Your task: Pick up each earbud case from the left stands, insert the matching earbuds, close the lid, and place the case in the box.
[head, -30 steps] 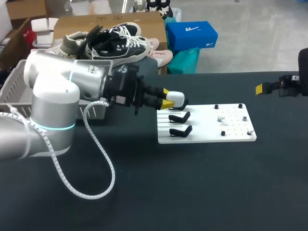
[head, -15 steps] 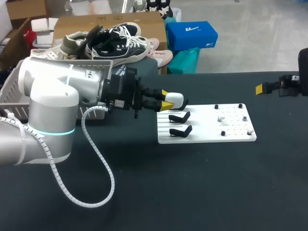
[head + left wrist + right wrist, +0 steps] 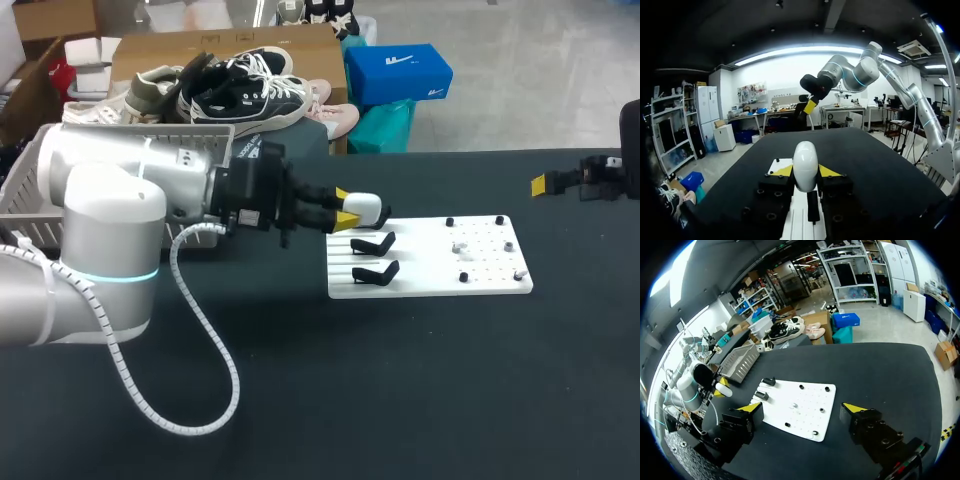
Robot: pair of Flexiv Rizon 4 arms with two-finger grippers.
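Observation:
My left gripper (image 3: 345,213) is shut on a white earbud case (image 3: 366,208) over the rearmost stand of the white board (image 3: 430,270). In the left wrist view the case (image 3: 805,164) stands upright between the yellow fingertips (image 3: 783,171), with a black stand piece (image 3: 812,206) just below it. I cannot tell whether the case rests on that stand. Two bare black stands (image 3: 374,243) (image 3: 376,272) follow in front. Small earbuds (image 3: 460,247) lie on the board's right half. My right gripper (image 3: 801,412) is open and empty, hovering far right of the board (image 3: 805,407).
A pale slatted basket (image 3: 22,180) stands at the table's far left behind my left arm, also visible as the basket (image 3: 737,359) in the right wrist view. Small black pegs (image 3: 450,221) dot the board. My right gripper (image 3: 560,182) hangs over the table, right of the board.
The left arm's body has shifted slightly while its gripper and the case stayed almost in the same place. The right arm has not moved.

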